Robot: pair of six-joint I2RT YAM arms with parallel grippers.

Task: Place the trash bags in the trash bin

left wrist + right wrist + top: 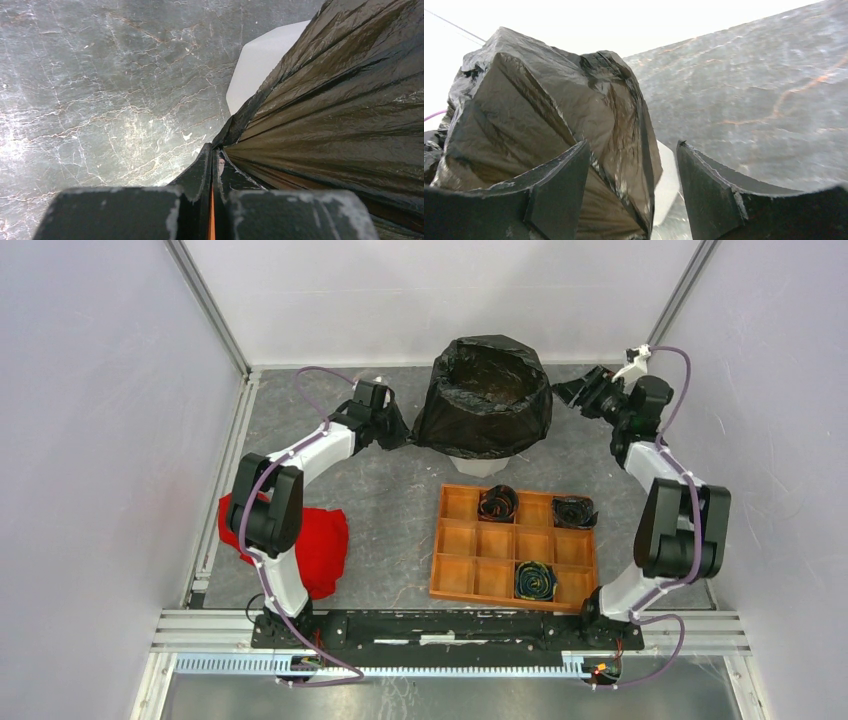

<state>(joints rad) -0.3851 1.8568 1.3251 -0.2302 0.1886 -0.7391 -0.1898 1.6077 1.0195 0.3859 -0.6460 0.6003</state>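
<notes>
Bright, even light; soft glare on the table [125,125] and sheen on the trash bag [549,100].

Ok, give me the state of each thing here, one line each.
Bag: stretched over the bin, mouth open.
Bin: upright, only its base showing.
Left claw: shut on the bag's edge.
Right claw: open, holding nothing.
Rolls: three, rolled up, in separate tray compartments.
Cloth: crumpled.

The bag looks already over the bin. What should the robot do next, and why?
Probably the left gripper should let go: it is shut on the stretched edge of the bag, which drapes over the bin, and the right gripper stands open, apart from it.
</notes>
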